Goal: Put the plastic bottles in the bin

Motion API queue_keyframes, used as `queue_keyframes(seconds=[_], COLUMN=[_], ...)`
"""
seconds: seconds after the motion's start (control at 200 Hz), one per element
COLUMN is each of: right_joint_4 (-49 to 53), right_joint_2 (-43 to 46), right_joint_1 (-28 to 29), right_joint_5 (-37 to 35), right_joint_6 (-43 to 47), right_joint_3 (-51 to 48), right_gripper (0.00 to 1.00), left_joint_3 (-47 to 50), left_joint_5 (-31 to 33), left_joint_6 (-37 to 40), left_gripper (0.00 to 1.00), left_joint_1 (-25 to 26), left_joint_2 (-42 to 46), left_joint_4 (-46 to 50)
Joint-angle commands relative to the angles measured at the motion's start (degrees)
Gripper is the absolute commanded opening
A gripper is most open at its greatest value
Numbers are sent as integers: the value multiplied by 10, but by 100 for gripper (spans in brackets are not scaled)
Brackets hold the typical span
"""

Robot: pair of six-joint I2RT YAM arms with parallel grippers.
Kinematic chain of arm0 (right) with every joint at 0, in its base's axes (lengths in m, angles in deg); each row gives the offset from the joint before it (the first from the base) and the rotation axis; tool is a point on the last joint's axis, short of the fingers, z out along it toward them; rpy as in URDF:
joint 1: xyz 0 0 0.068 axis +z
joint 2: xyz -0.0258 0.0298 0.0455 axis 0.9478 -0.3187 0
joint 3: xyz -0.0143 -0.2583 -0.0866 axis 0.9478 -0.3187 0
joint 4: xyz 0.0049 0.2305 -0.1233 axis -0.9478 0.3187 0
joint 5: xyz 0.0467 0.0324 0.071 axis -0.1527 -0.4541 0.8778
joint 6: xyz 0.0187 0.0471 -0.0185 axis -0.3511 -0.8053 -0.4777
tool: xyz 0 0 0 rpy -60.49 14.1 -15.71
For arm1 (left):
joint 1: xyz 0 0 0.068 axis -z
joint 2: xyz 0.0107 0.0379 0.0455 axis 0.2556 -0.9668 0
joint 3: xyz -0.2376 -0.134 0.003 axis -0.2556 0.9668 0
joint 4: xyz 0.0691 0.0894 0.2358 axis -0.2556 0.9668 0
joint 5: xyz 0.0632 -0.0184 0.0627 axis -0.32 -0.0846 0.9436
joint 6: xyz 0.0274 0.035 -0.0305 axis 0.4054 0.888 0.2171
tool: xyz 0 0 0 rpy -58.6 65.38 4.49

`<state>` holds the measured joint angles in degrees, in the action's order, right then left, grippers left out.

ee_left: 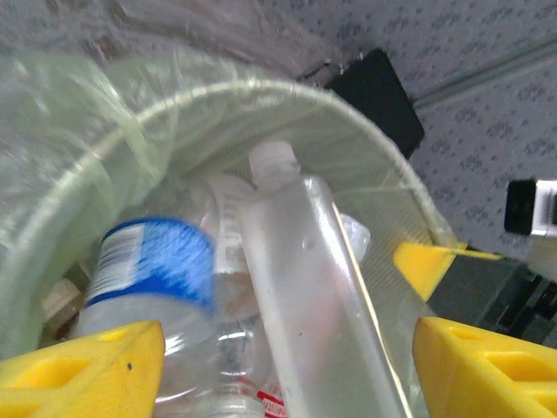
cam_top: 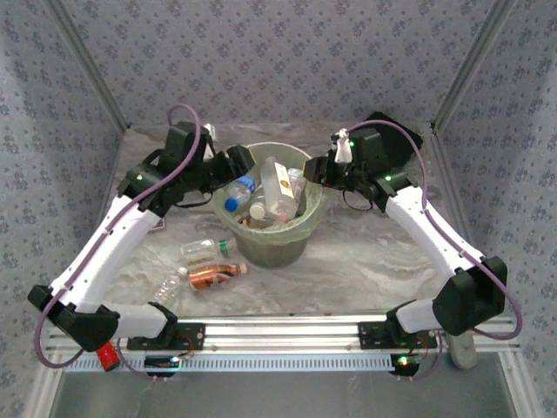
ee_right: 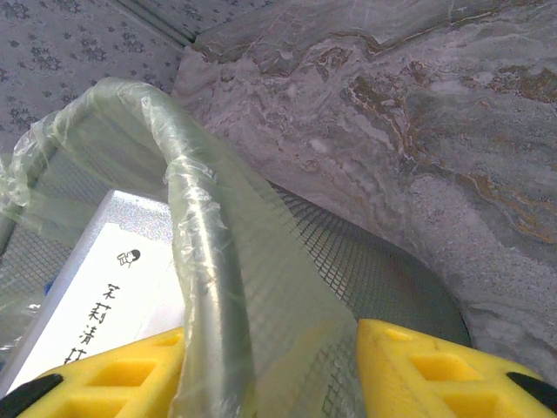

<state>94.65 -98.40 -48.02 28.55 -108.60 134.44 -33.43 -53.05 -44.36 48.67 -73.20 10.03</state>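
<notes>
Marbled worktop (cam_top: 365,261), patterned walls (cam_top: 278,70): the left pincer (cam_top: 246,163) hangs released above the bin (cam_top: 287,248), bottles (cam_top: 280,187) piled inside, while the right pincer (cam_top: 316,171) clamps its rim (ee_right: 196,218). Best to rise clear before reaching for the loose bottles (cam_top: 213,275) lying just beside it.

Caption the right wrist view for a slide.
Right gripper clamped on the lined rim of the bin, a white-labelled bottle inside, marbled table beyond.

Flat black box (ee_left: 374,100), marbled table (cam_top: 365,261), red cylinder (cam_top: 107,355) at front
</notes>
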Motion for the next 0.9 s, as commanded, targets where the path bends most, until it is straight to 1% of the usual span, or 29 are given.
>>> queue_keyframes(seconds=[0.0, 0.115, 0.21, 0.37, 0.45, 0.535, 0.66, 0.72, 0.78, 0.895], right_joint_4=[17, 18, 19, 23, 24, 24, 22, 23, 23, 23], right_joint_2=[17, 22, 29, 35, 35, 36, 35, 34, 33, 34], right_joint_1=[4, 5, 7, 9, 9, 10, 10, 10, 11, 12], right_joint_5=[-8, -4, -1, -4, -4, -5, -5, -5, -4, -5], right_joint_6=[9, 11, 13, 16, 17, 17, 16, 16, 16, 17], right_joint_3=[15, 23, 27, 30, 29, 27, 24, 23, 23, 21], right_gripper=[49, 52, 55, 58, 59, 59, 60, 60, 60, 60], left_joint_3=[-20, -20, -10, 33, 70, 110, 152, 164, 174, 196], left_joint_5=[1, 1, -1, -9, -18, -16, 7, 18, 12, 7], left_joint_6=[23, 34, 36, 22, -2, -28, -63, -77, -92, -135], left_gripper=[74, 73, 73, 74, 77, 79, 82, 84, 89, 91], left_joint_1=[-5, -24, -58, -152, -199, -235, -268, -283, -297, -309], left_joint_2=[12, 18, 28, 36, 35, 29, -1, -28, -57, -114], left_joint_4=[7, 8, 6, -4, -23, -50, -69, -96, -113, -157])
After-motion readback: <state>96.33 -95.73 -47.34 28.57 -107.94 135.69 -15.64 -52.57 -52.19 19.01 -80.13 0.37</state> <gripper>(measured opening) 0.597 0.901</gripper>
